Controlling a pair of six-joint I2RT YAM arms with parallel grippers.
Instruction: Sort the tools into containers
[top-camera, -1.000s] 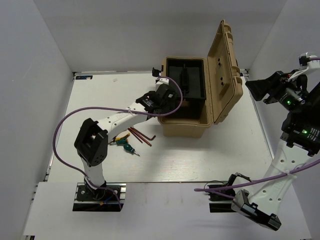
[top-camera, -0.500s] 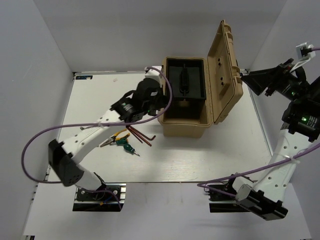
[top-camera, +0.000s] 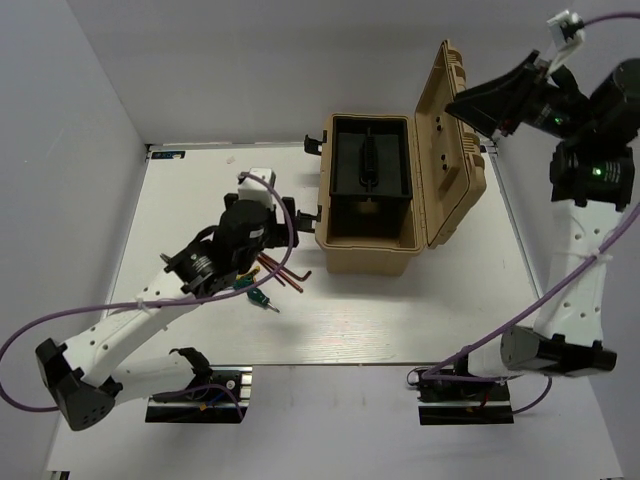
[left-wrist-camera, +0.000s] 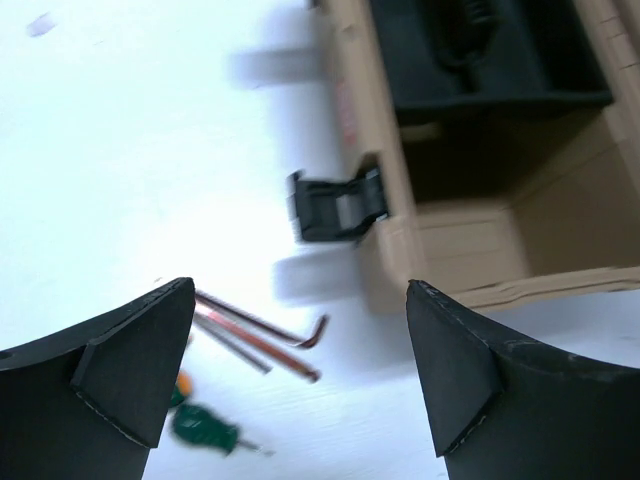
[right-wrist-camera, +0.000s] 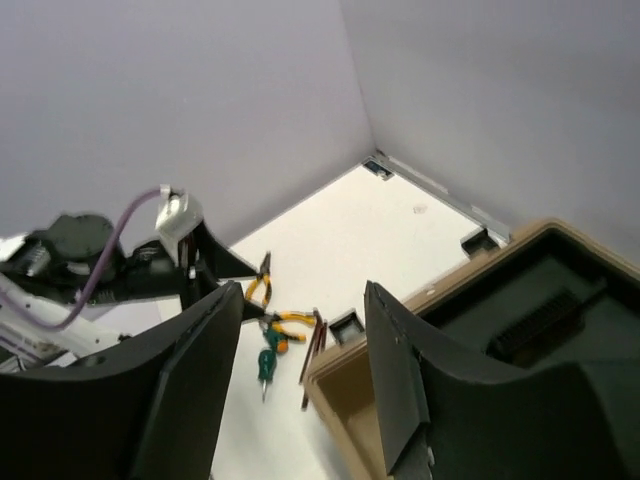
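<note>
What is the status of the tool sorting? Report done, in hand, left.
Done: the toolbox stands open; no tool shows inside it. In hand: nothing; the left gripper hangs open above the hex keys, the right gripper is open, raised by the lid. Left: hex keys, screwdriver and pliers all lie on the table.

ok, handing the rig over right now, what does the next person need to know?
Left gripper: open, empty, above the hex keys, left of the toolbox.
Right gripper: open, empty, raised near the open lid.
Tools: hex keys, green screwdriver and pliers lie together on the table.
Done: toolbox open; no tool seen inside.
Left: sort every visible tool.
</note>
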